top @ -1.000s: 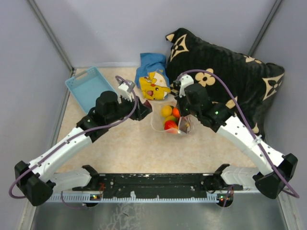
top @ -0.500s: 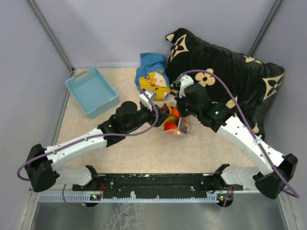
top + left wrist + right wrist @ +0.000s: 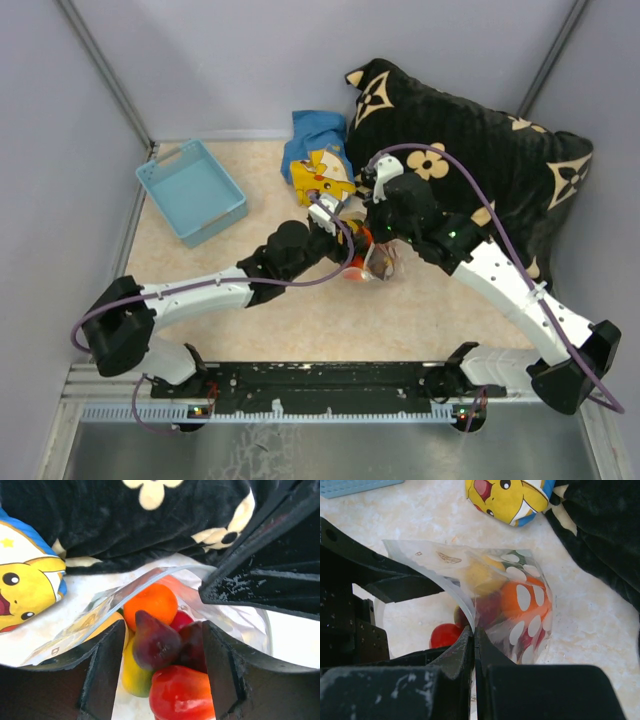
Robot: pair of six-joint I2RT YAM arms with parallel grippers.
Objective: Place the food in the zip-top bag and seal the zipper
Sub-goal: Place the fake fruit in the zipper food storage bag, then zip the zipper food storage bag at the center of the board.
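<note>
The clear spotted zip-top bag [image 3: 380,264] stands open on the table in front of the pillow. My right gripper [image 3: 475,630] is shut on the zipper [image 3: 445,587], the whitish strip at the bag's mouth, and holds that edge up. Food lies inside the bag: an orange fruit [image 3: 150,602], a red one [image 3: 182,692], a yellow-green one [image 3: 132,672] and a dark purple one [image 3: 155,640]. My left gripper [image 3: 162,627] is open at the bag's mouth, its fingers straddling the purple fruit, with a gap showing at the left finger. In the top view it [image 3: 350,240] is beside my right gripper [image 3: 378,250].
The yellow cartoon plush [image 3: 322,178] lies just behind the bag on a blue cloth [image 3: 315,130]. A big black flowered pillow [image 3: 470,160] fills the back right. The light blue basket [image 3: 192,190] stands at the back left.
My left arm has swung right from near the basket to the bag's mouth. My right gripper has stayed put, holding the bag's edge.
</note>
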